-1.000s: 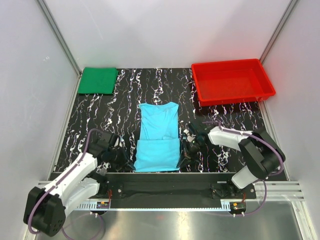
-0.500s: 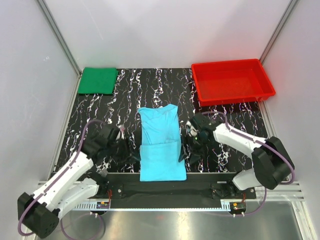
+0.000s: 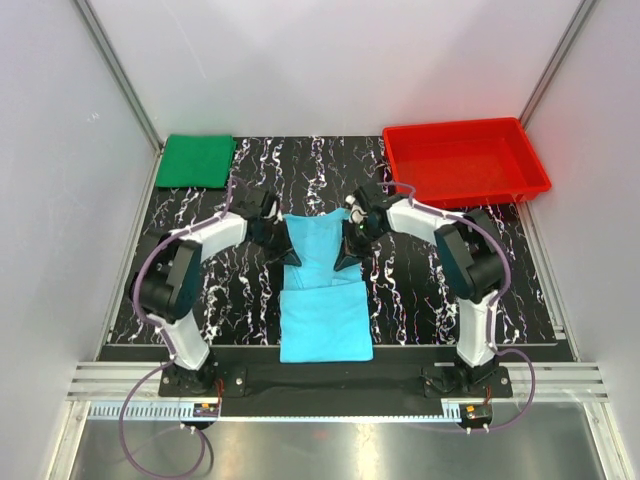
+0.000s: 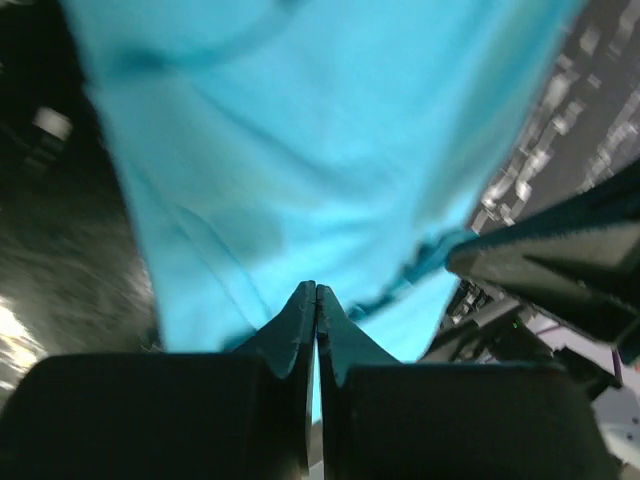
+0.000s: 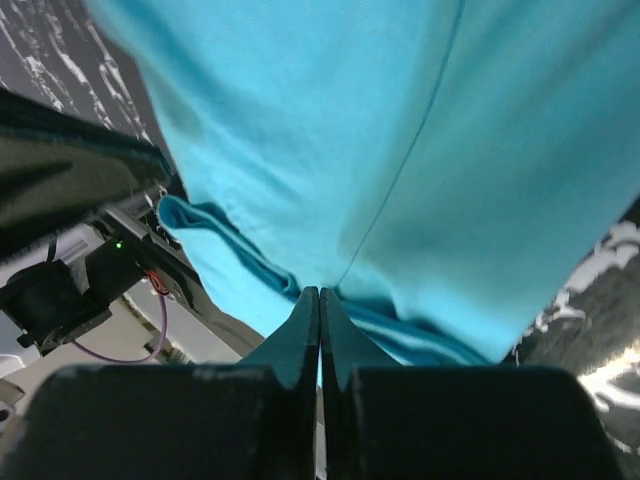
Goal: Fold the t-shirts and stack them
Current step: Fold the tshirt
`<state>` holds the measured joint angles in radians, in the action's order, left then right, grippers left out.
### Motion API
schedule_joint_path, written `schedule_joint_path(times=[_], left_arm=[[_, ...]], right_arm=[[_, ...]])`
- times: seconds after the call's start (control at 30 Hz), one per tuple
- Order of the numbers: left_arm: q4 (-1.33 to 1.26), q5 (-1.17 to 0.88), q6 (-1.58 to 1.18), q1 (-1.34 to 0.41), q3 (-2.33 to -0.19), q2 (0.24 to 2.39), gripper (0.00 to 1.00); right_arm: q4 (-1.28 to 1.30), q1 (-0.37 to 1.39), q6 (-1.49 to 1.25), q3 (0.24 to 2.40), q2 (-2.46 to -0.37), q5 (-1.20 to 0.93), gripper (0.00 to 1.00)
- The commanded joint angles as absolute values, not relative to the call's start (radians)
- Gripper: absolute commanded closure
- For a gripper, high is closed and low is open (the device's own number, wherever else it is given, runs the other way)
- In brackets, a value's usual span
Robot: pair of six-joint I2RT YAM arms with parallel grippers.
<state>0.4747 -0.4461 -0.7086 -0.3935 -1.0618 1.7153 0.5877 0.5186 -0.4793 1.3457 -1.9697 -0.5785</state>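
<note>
The black, white-veined tabletop (image 3: 410, 300) is boxed in by white walls. At centre, running toward 6 o'clock, the light cyan-blue t-shirt (image 3: 322, 320) is laid out, its near part folded double. Its 12 o'clock corners are free now: the left jaws and the right jaws are both shut and empty above the cloth. The dark green t-shirt (image 3: 197, 160) is seen folded at 11 o'clock, and the red tray (image 3: 465, 165) at 1 o'clock.

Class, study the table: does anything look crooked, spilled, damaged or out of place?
Nothing stands out. The green shirt lies folded far left, the red tray far right; the blue shirt is mid-fold, its far end free of the left hand and right hand.
</note>
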Motion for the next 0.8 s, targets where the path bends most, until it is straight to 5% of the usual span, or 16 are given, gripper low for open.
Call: schedule_joint_path(times=[0.0,0.27,0.53,0.67,0.77], left_arm=[[0.463,-0.477,-0.624,-0.333,-1.112,1.784,0.99],[0.485,-0.474,-0.563,-0.239,-1.201,1.989,1.00],[0.577,-0.492,-0.486,-0.163,-1.361,2.068,1.00],[0.586,-0.499,-0.480,-0.160,-1.367,1.961,0.75],[0.548,-0.520,-0.502,-0.149,-1.413,1.921,0.72]], right_arm=[[0.526,0.500,-0.509,1.356,-2.014,-0.658,1.00],[0.515,0.428,-0.454,1.436,-2.187,-0.663,1.00],[0.704,0.408,-0.420,1.784,-2.341,-0.634,0.99],[0.713,0.348,-0.474,1.836,-2.298,-0.655,0.90],[0.675,0.315,-0.523,1.874,-2.298,-0.683,0.80]])
